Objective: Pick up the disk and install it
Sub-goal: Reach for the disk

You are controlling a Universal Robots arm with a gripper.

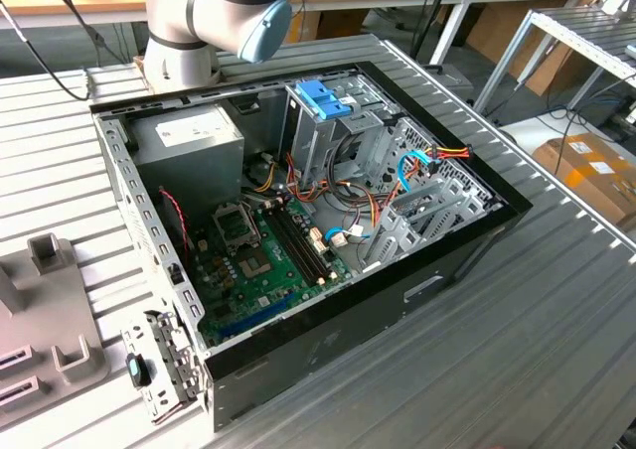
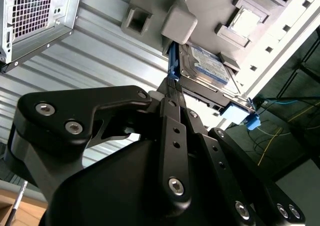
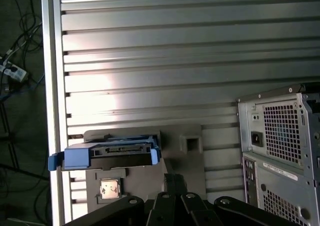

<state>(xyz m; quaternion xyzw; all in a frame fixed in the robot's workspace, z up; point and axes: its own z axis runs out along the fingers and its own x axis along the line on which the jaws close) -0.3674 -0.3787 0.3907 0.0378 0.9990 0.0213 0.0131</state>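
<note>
The disk (image 2: 210, 63) is a flat silver drive with a white-and-blue label and a blue plastic frame. It rests on a grey holder block (image 2: 150, 1) on the ribbed table. In the first wrist view the disk (image 3: 107, 155) shows end-on, connector side toward the camera, near the table's edge. My gripper (image 2: 172, 88) reaches up to the blue rail on one long side of the disk. In the first wrist view the gripper (image 3: 173, 180) sits just beside the disk's end. The arm's base joint (image 1: 224, 12) stands behind the open computer case (image 1: 467, 255).
Inside the case are a tall metal cage with a blue top (image 1: 323, 101), a grey power-supply box (image 1: 194, 136), a green motherboard (image 1: 263, 260) and loose cables. The case's rear panel (image 3: 280, 141) stands close to the holder. A grey fixture (image 1: 45, 310) lies at the exterior view's left.
</note>
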